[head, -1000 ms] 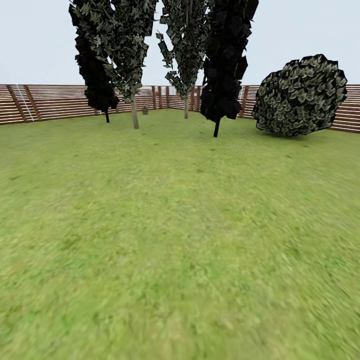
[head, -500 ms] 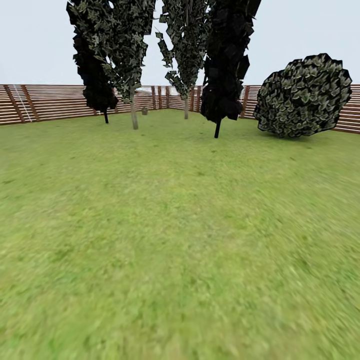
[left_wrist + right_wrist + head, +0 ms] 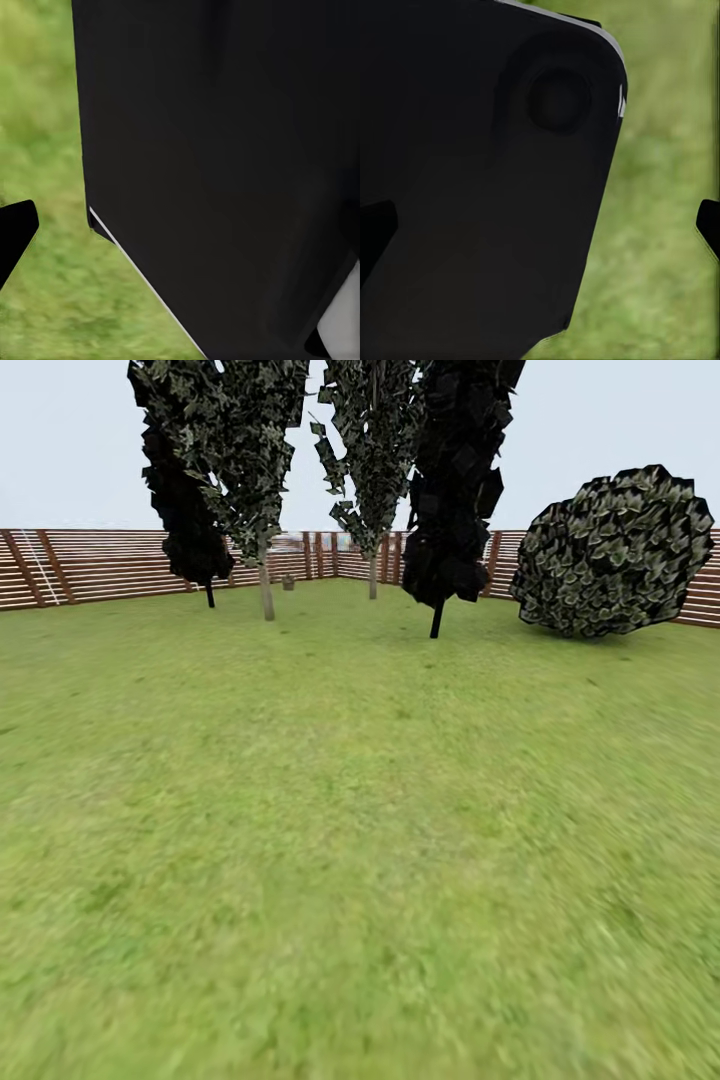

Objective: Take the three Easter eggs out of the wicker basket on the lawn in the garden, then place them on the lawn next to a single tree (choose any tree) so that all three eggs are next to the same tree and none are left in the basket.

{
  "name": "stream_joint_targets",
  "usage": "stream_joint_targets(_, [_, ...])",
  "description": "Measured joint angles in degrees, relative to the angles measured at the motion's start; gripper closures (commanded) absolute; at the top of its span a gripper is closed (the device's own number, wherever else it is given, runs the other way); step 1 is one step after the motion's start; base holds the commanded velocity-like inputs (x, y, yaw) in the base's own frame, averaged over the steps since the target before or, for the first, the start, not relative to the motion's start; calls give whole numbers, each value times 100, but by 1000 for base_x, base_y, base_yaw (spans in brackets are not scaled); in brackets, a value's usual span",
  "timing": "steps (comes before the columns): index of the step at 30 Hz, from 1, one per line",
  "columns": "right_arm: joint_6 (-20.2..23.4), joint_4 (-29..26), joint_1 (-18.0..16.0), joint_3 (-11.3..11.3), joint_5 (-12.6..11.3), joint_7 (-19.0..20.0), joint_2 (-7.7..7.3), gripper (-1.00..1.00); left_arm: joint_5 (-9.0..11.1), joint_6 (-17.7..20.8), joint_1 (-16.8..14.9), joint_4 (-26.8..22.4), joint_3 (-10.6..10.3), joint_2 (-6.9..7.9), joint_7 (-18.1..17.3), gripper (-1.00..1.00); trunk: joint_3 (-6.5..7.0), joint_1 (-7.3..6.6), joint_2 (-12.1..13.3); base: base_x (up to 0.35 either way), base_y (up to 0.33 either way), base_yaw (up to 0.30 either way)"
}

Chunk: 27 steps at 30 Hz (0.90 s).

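Observation:
The lawn (image 3: pixel 360 810) stretches ahead to a tree (image 3: pixel 266 588) with a pale trunk left of centre, and a second pale-trunked tree (image 3: pixel 372 574) behind it. A small brown thing (image 3: pixel 288 582) shaped like the wicker basket stands far off between them, near the fence. It is too small to tell whether the Easter eggs are in it. In the left wrist view one black fingertip (image 3: pixel 15 232) hangs over grass beside a black body panel. In the right wrist view my right gripper (image 3: pixel 540 225) has its two fingertips far apart, with nothing held.
Two narrow dark cypresses (image 3: pixel 440 480) stand among the trees. A big round bush (image 3: pixel 612 555) sits at the right. A brown slat fence (image 3: pixel 90 565) encloses the garden at the back.
The whole view has shifted a little: trees, bush and fence sit slightly larger and wider apart, so the camera has moved forward over the grass.

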Motion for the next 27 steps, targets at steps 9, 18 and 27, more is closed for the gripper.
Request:
stream_joint_targets(9, [-9,-5,0,-2,8,1,-1,-100,0,0,0,0,0,4,0,-100,0,0,0,331,0,0])
stream_joint_targets(18, [-9,-5,0,-2,15,2,-2,-100,0,0,0,0,0,9,0,-100,0,0,0,331,0,0])
stream_joint_targets(27, [-9,-11,0,-7,-5,4,-4,-100,15,0,0,1,0,17,-7,-100,0,0,0,331,0,0])
